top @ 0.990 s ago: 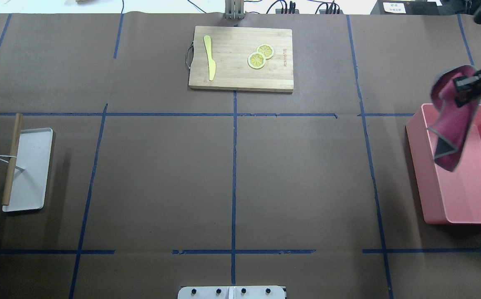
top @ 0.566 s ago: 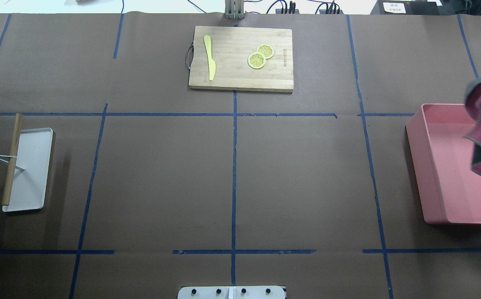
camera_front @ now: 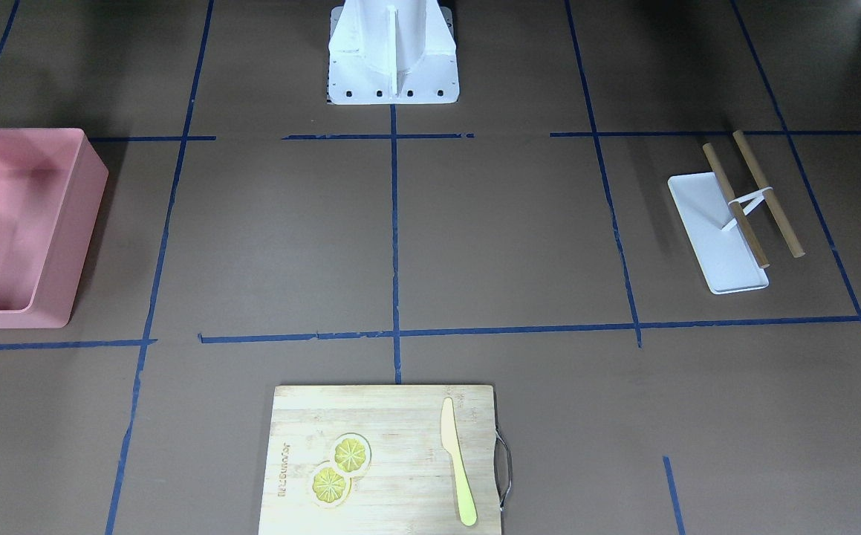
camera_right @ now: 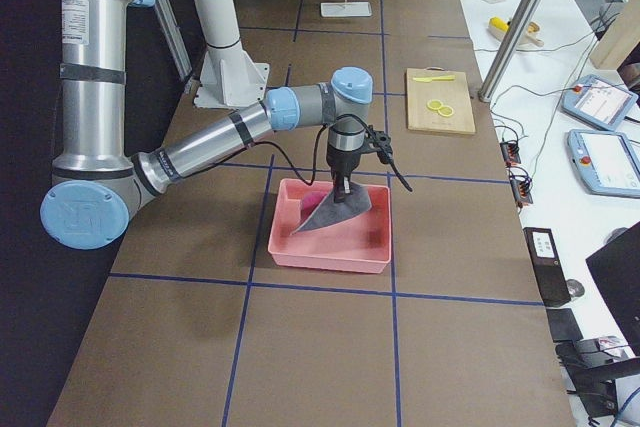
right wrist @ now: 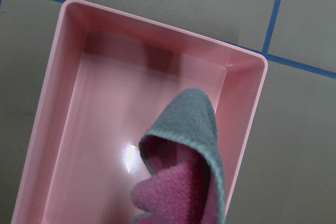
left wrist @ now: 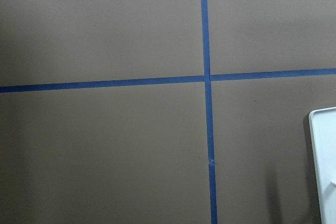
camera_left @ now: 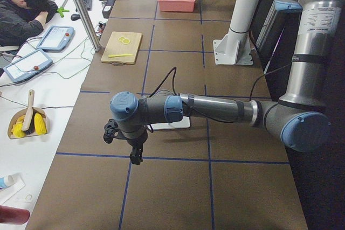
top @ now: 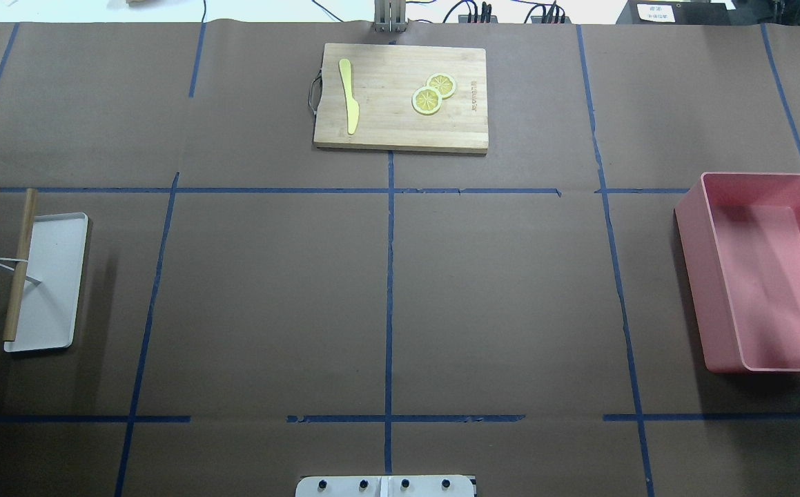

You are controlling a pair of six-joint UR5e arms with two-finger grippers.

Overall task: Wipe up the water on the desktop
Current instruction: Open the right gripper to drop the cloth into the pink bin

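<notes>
The cloth point(camera_right: 335, 215), grey on one face and pink on the other, is judged light, soft and limp. It drapes in a loose cone and keeps no shape of its own. It is best pinched at a gathered fold near the top edge.

It hangs from the right gripper point(camera_right: 343, 179) over the pink bin point(camera_right: 330, 255). Whether its lower tip touches the bin floor cannot be told; the jaws are nearly closed, pinching the cloth.

The right arm reaches out low, with its wrist pointing straight down.

The desktop point(top: 268, 297) is flat, rigid and matte; no wet patch can be made out on it.

Farther off, the left gripper point(camera_left: 135, 153) hangs tool-down above a tape crossing. Its jaw state cannot be told.
</notes>
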